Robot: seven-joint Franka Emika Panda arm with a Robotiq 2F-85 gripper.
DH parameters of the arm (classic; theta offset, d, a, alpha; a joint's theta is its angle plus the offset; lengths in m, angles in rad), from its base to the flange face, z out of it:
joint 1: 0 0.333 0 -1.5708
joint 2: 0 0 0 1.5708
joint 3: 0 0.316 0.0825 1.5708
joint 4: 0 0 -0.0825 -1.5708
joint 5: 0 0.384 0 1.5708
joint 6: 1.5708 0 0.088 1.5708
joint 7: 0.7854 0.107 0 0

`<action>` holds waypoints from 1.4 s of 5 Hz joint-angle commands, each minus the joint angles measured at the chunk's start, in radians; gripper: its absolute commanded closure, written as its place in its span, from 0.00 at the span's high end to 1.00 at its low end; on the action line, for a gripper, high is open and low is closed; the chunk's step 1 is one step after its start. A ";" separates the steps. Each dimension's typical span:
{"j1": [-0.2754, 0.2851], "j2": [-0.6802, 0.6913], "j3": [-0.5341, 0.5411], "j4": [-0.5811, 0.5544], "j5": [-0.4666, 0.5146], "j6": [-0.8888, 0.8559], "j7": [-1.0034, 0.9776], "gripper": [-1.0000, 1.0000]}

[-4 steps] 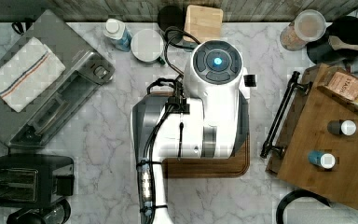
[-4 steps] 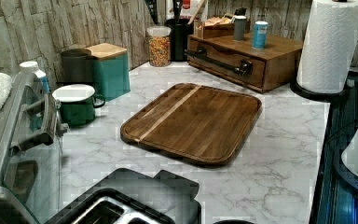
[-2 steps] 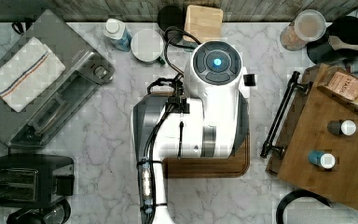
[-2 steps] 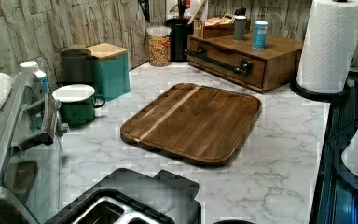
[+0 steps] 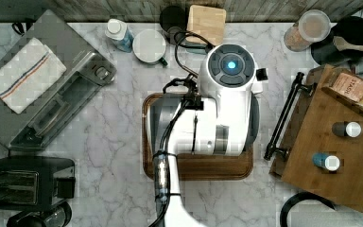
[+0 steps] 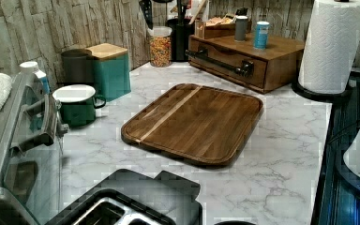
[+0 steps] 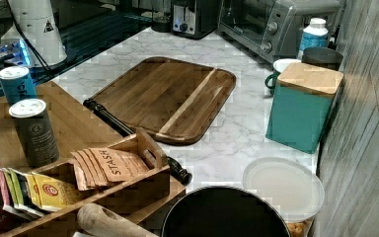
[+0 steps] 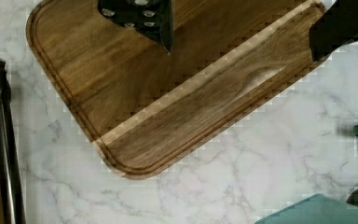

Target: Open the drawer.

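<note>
Still shut, drawer (image 6: 229,63) at surface's edge, bar handle (image 5: 283,116) running lengthwise off toward the top view's right of claw (image 8: 242,28), seemingly spread wide above wooden tray (image 6: 194,122).

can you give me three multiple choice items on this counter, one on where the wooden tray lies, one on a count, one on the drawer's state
1. In the top view, the wooden tray lies
A. left of the drawer
B. on the cabinet
C. beside the toaster

2. How many small canisters stand on the cabinet top?
A. none
B. two
C. five

3. The drawer is
A. pulled fully out
B. removed
C. closed

Answers:
1 A: the tray sits on the marble in the middle, with the drawer's black bar handle to the top view's right.
2 B: a dark canister and a blue canister stand side by side.
3 C: in the left view the drawer front sits flush with the cabinet.
</note>
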 commanded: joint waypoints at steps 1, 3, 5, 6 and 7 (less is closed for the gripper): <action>-0.126 0.062 -0.098 0.018 -0.077 0.081 -0.204 1.00; -0.174 0.091 -0.127 -0.003 -0.126 0.199 -0.308 1.00; -0.164 0.112 -0.153 -0.057 -0.178 0.303 -0.338 1.00; -0.186 0.136 -0.135 -0.047 -0.211 0.298 -0.344 1.00; -0.167 0.168 -0.144 -0.001 -0.297 0.228 -0.325 1.00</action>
